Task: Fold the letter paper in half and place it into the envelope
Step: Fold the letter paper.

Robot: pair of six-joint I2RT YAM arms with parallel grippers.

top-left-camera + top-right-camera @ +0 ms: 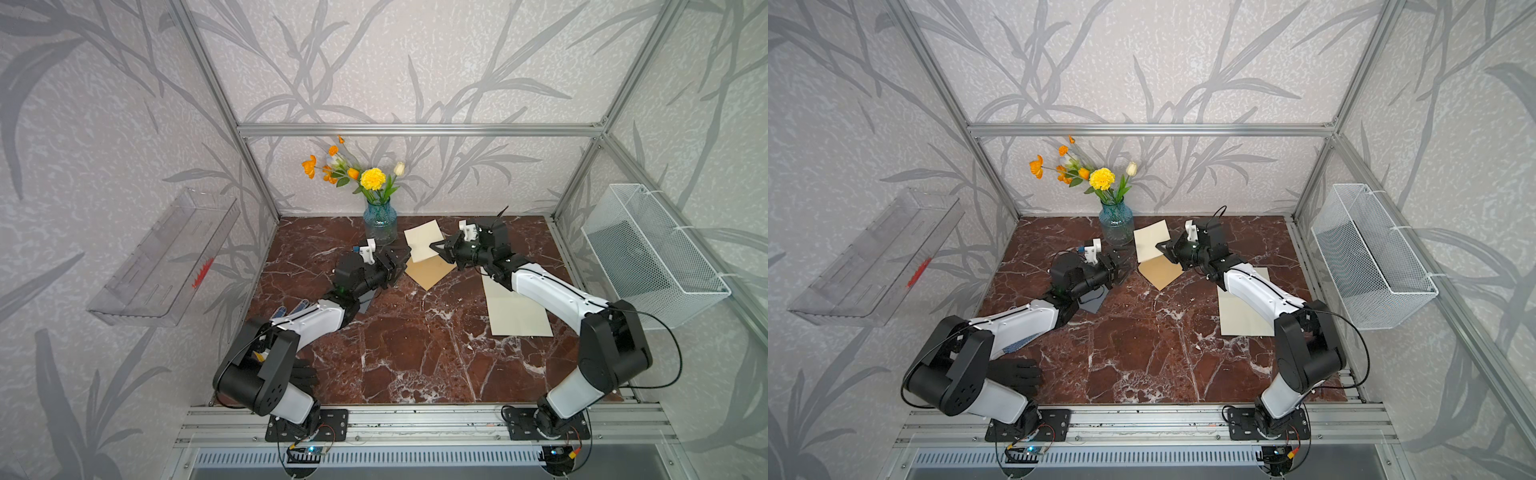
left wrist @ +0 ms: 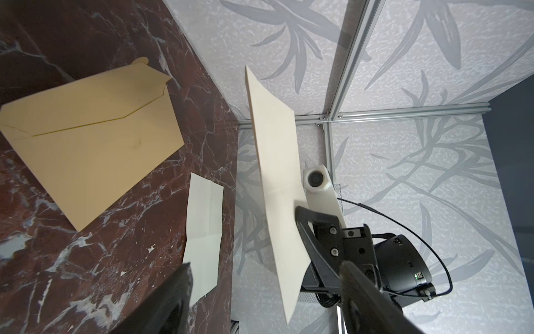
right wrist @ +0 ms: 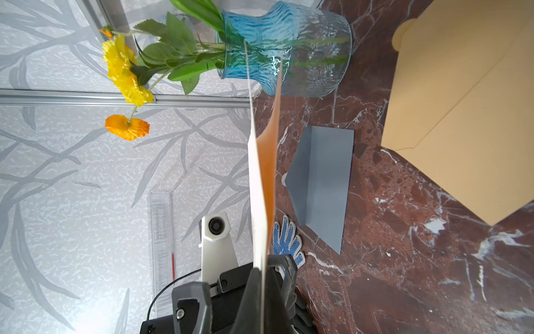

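The cream letter paper (image 1: 423, 241) (image 1: 1151, 240) is held roughly level above the table near the vase, folded, and shows edge-on in the right wrist view (image 3: 258, 188). My right gripper (image 1: 438, 248) (image 3: 261, 292) is shut on its right edge. My left gripper (image 1: 402, 259) (image 2: 265, 300) is open right beside the paper's other side; its fingers (image 2: 364, 292) stand wide apart with the paper's corner (image 2: 286, 274) just ahead of them, untouched. The tan envelope (image 1: 430, 273) (image 2: 86, 144) (image 3: 462, 115) lies flat on the marble below the paper, flap side up.
A blue glass vase (image 1: 380, 224) (image 3: 289, 49) of flowers stands close behind the paper. Another creased cream sheet (image 1: 515, 309) (image 2: 203, 231) lies flat to the right. A grey envelope (image 3: 320, 185) and gloves (image 1: 1017, 374) lie at the left. A wire basket (image 1: 648, 253) hangs on the right wall.
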